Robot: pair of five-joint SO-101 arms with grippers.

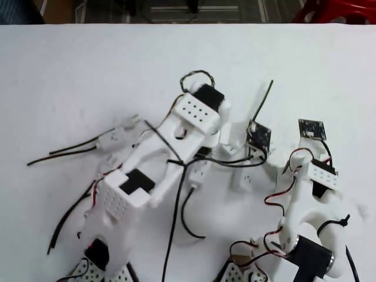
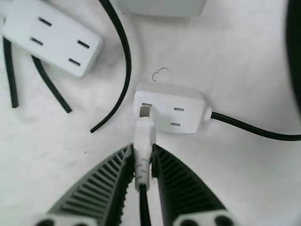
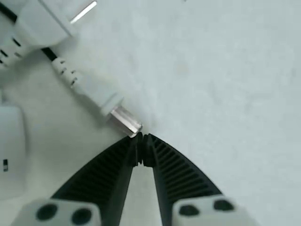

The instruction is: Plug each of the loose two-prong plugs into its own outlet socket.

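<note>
My left gripper (image 2: 142,150) is shut on a white two-prong plug (image 2: 143,141) with a black cord. The plug's prongs rest at a slot of a white outlet socket (image 2: 169,108) lying flat on the table. A second socket block (image 2: 51,40) lies farther off. My right gripper (image 3: 142,141) is shut low over the table, its tips touching the metal prongs of another white plug (image 3: 89,92). Beyond it lies a further plug (image 3: 47,19), one prong showing. In the high view a loose plug (image 1: 116,138) lies at the left, and sockets (image 1: 198,174) sit between the arms.
Black cords (image 2: 120,52) curl around the sockets and across the table's middle (image 1: 176,211). The left arm (image 1: 147,176) stretches from the front left toward the centre; the right arm (image 1: 311,188) stands at the front right. A white block (image 3: 9,155) lies beside the right gripper.
</note>
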